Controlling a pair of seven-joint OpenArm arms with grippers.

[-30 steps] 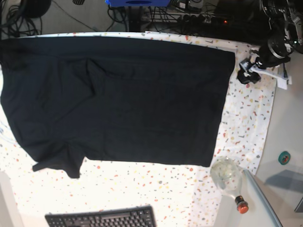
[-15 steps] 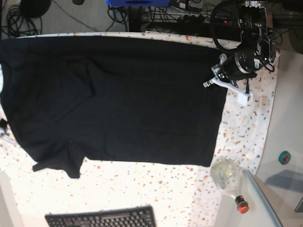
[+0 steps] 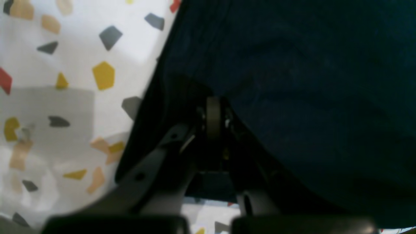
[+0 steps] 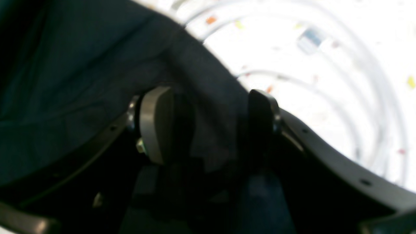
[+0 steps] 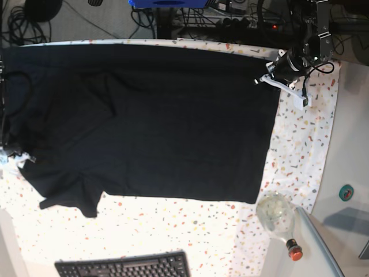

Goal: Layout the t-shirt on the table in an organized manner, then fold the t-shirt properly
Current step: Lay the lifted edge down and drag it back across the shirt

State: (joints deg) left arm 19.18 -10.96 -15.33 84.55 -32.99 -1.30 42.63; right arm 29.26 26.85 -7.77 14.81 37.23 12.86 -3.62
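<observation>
The black t-shirt (image 5: 144, 121) lies spread flat across the speckled table (image 5: 300, 150), with a sleeve (image 5: 69, 202) pointing to the front left. My left gripper (image 5: 270, 74) is at the shirt's far right corner. In the left wrist view the left gripper (image 3: 213, 117) is shut on the t-shirt (image 3: 308, 81) at its edge, and the cloth bunches around the tips. My right gripper (image 5: 9, 153) is at the shirt's left edge. In the right wrist view the right gripper (image 4: 208, 123) is open, and a raised fold of the t-shirt (image 4: 211, 97) stands between its pads.
A black keyboard (image 5: 124, 266) lies at the front edge. A round glass bottle (image 5: 277, 214) with a red cap lies on its side at the front right, beside a grey side surface with a green tape roll (image 5: 346, 192). Cables and equipment crowd the far side.
My left arm has swung in from beyond the right hem onto the shirt's far right corner and shut there. The right arm has come into view at the left edge.
</observation>
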